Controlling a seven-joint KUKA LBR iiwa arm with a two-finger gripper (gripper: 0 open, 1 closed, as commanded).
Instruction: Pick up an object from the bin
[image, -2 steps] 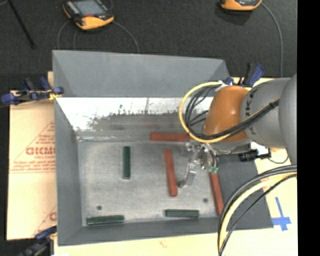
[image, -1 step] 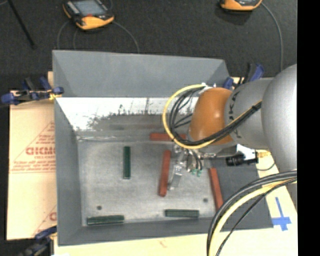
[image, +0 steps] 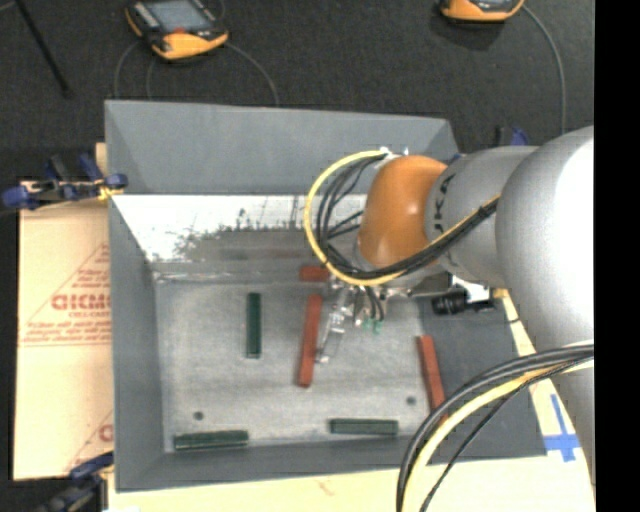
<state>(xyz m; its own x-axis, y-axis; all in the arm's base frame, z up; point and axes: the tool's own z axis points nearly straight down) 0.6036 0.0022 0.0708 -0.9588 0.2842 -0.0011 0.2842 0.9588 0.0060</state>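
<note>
The jaws are giving nothing away: parted or closed, I cannot tell. The gripper (image: 335, 335) is hanging inside the grey bin (image: 200, 385), just right of an orange-red stick (image: 307, 352) lying mid-floor. That stick is looking stiff, light and narrow, so gripping across its middle seems best. Three orange-red sticks and three green bars (image: 253, 325) are lying scattered apart.

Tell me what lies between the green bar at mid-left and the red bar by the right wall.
In the camera view, a slanted red bar and the gripper beside it lie between the green bar and the right red bar.
</note>
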